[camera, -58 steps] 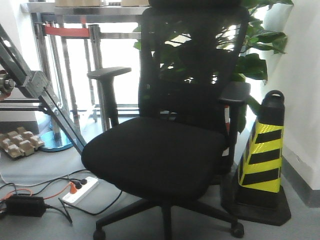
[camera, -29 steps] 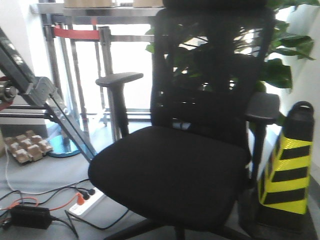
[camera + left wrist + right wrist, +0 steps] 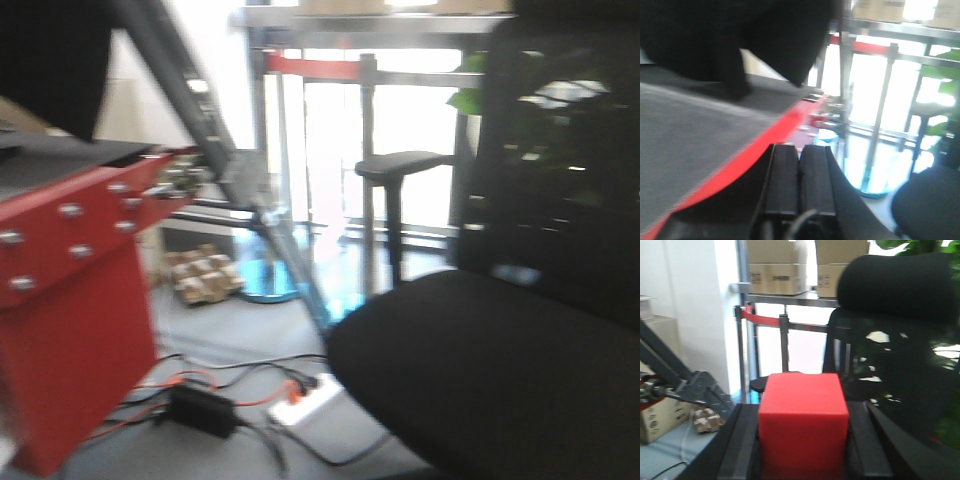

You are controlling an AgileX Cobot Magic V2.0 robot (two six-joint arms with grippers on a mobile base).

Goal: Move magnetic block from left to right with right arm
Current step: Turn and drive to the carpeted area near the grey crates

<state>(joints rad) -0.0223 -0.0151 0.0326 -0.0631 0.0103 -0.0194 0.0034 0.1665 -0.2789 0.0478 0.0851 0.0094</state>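
Office chair [image 3: 500, 380]: black, with a mesh back and a padded seat. It fills the right of the front view, and its headrest shows at the top right of the right wrist view.
Red panel [image 3: 70, 330]: bright red, with rows of silver bolt heads along its top band. It stands well left of the chair, close to the front camera and blurred.
Grey mat [image 3: 690, 130]: a tabletop with a bright red edge, left of the chair in the left wrist view. A dark blurred shape hangs over it, and I can't tell what it is.
Metal rack [image 3: 320, 68]: grey posts and a shelf with a red crossbar, behind the chair and against bright windows.
Cardboard boxes [image 3: 777, 265]: four brown cartons on the rack shelf, up behind the chair. They carry dark printed marks that are too small and soft to read.
Plant [image 3: 910, 245]: green leaves show over and through the chair back.
Left gripper [image 3: 799, 175]: the black fingers are pressed flat together with only a seam between them, and nothing is held. It is beside the mat's red edge, and the chair seat is off to its right.
Right gripper [image 3: 803, 452]: the black fingers [image 3: 742, 445] are closed against both sides of the cube, up in the air in front of the chair.
Magnetic block [image 3: 802, 425]: a plain bright-red cube with no marks or writing. It is clamped upright between the right gripper's fingers, just left of the chair back in that view.
Power strip [image 3: 305, 400]: white, on the floor just left of the chair seat, with orange and black leads.
Power adapter [image 3: 200, 408]: a black brick on the floor, further left of the chair than the strip.
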